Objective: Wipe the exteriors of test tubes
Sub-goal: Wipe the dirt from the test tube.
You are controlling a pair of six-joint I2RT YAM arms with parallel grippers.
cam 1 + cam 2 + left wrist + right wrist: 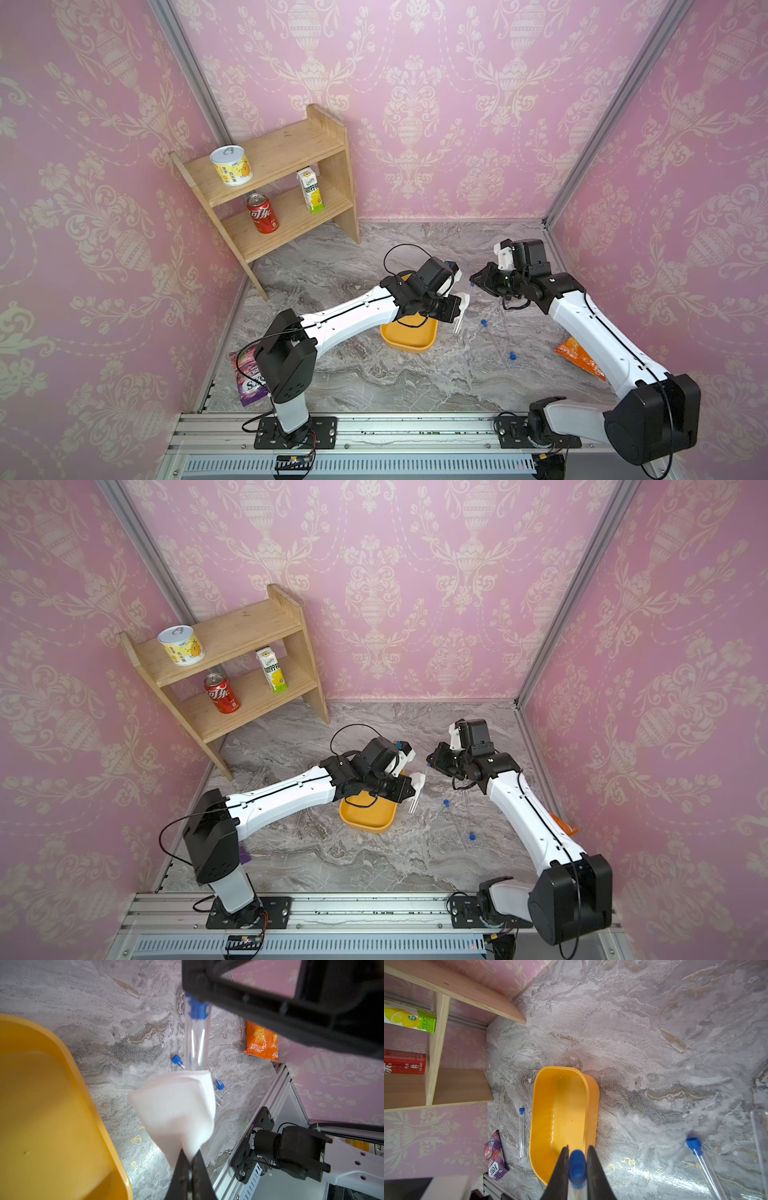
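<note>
Left end effector pinches a folded white wiping cloth; right end effector clamps a transparent blue-capped test tube.

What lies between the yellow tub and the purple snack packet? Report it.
One blue-capped test tube, lying flat; the right wrist view shows it.

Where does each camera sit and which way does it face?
Top views: above the base rail, looking down on the marble table; left gripper and right gripper both show.
Left wrist: behind the left gripper, facing along the white pad to the held test tube; right gripper shows.
Right wrist: behind the right gripper, facing past that tube's cap to the yellow tray; own fingers show.
Shared: all show the tray.
</note>
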